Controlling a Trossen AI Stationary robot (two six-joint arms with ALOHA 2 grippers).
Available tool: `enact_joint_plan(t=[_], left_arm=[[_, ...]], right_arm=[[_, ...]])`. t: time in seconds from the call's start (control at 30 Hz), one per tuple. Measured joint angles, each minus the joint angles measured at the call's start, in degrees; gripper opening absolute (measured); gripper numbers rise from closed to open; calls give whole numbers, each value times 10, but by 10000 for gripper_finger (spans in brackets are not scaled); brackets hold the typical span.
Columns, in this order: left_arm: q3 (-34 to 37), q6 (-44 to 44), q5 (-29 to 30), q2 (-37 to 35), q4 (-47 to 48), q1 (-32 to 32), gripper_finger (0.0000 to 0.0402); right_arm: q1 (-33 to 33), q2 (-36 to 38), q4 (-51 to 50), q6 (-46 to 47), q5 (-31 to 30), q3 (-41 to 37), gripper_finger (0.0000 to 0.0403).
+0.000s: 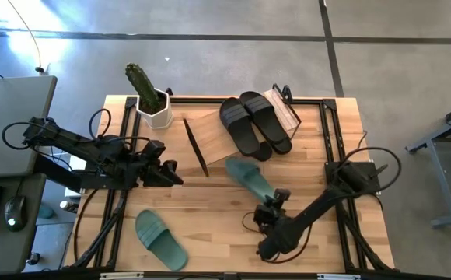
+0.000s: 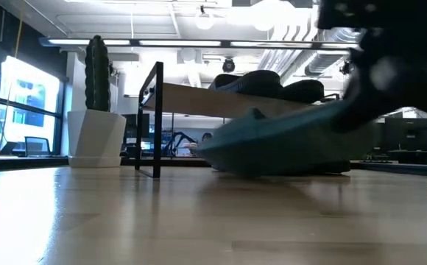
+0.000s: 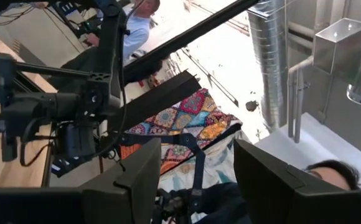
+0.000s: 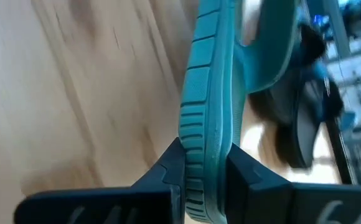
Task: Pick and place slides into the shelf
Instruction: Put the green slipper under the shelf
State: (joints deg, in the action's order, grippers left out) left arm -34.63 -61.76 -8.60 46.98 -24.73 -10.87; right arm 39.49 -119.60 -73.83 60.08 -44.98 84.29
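A sage green slide hangs near the table's middle with my right gripper shut on it; in the low view this slide slants in front of the shelf. Two black slides lie side by side on the shelf's wooden top board at the far middle. Another green slide lies flat on its sole at the near left. My left gripper waits open at the left, above the table, with nothing between its fingers. My right gripper pinches the green slide's sole at its heel end between the two fingers, one on each face. The fingers slant down from the near right, along the slide. The slide is turned on edge, toe end lowest; whether it touches the table I cannot tell.
A white hexagonal pot with a cactus stands at the far left, beside the shelf. Black frame rails run along the table's left and right sides. Bare wood lies between the two green slides. A person shows in the room beyond.
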Motion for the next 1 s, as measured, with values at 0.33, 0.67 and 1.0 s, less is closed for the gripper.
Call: enact_joint_plan(t=[0.33,0.67,1.0], left_arm=[[0,0,-16,0,5,0,184],[0,0,-32,0,5,0,184],[0,5,-38,0,9,0,184]], right_arm=[[-75,0,53,-68,-28,-24,35],[-118,1,193,-190,-26,-78,35],[-167,1,263,-297,-19,-83,34]])
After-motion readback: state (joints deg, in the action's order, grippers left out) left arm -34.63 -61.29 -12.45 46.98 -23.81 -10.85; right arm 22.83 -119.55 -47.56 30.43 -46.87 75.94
